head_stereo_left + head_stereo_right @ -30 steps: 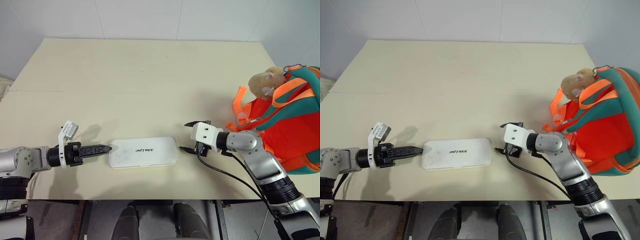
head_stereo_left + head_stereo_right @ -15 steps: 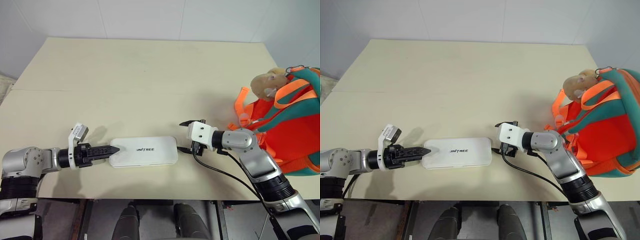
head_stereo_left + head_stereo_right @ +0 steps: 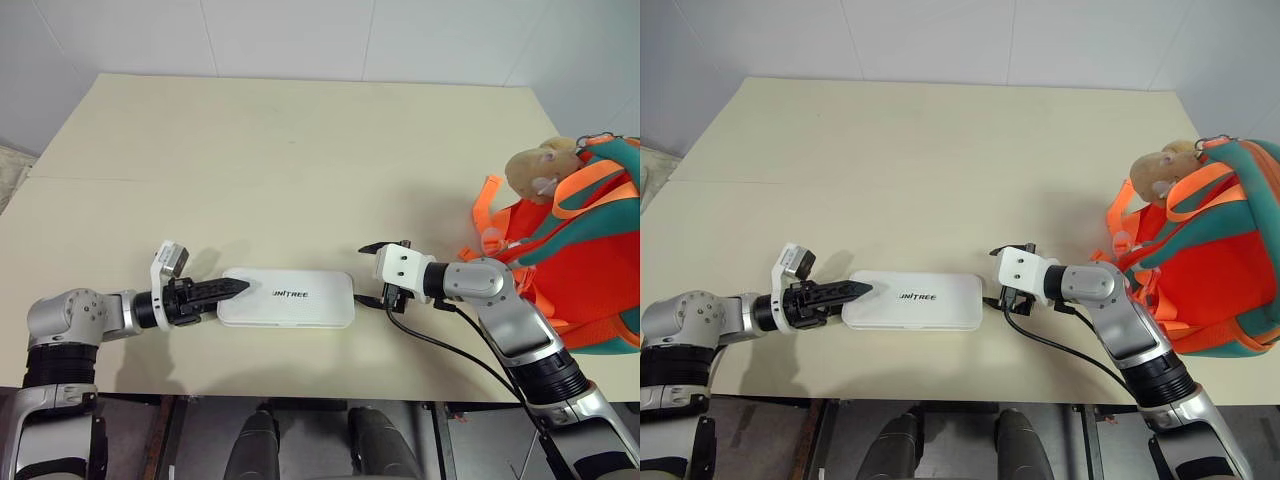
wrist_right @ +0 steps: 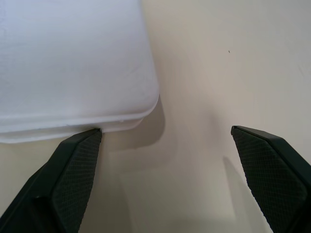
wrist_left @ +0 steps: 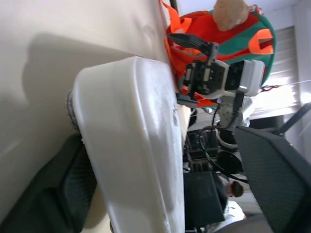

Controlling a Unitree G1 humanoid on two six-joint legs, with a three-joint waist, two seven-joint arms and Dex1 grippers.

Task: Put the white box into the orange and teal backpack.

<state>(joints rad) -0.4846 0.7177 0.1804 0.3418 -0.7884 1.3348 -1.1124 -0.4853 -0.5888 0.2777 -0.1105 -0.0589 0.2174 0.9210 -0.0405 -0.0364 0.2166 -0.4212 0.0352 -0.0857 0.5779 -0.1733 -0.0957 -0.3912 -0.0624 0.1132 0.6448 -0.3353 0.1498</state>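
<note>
The white box (image 3: 287,297) lies flat near the table's (image 3: 300,150) front edge, with open room behind. Both claws stand open at its ends, left gripper (image 3: 228,290) straddling one, right gripper (image 3: 372,273) empty. The backpack (image 3: 575,260) sits far right.

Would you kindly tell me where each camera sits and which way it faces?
Head, both eyes: forward and down over the table, white box, backpack; both arms show.
Left wrist: along the left gripper, its fingers straddling the box end; the right gripper and backpack lie beyond.
Right wrist: down between open fingers at the box's corner.
Shared: the white box.
</note>
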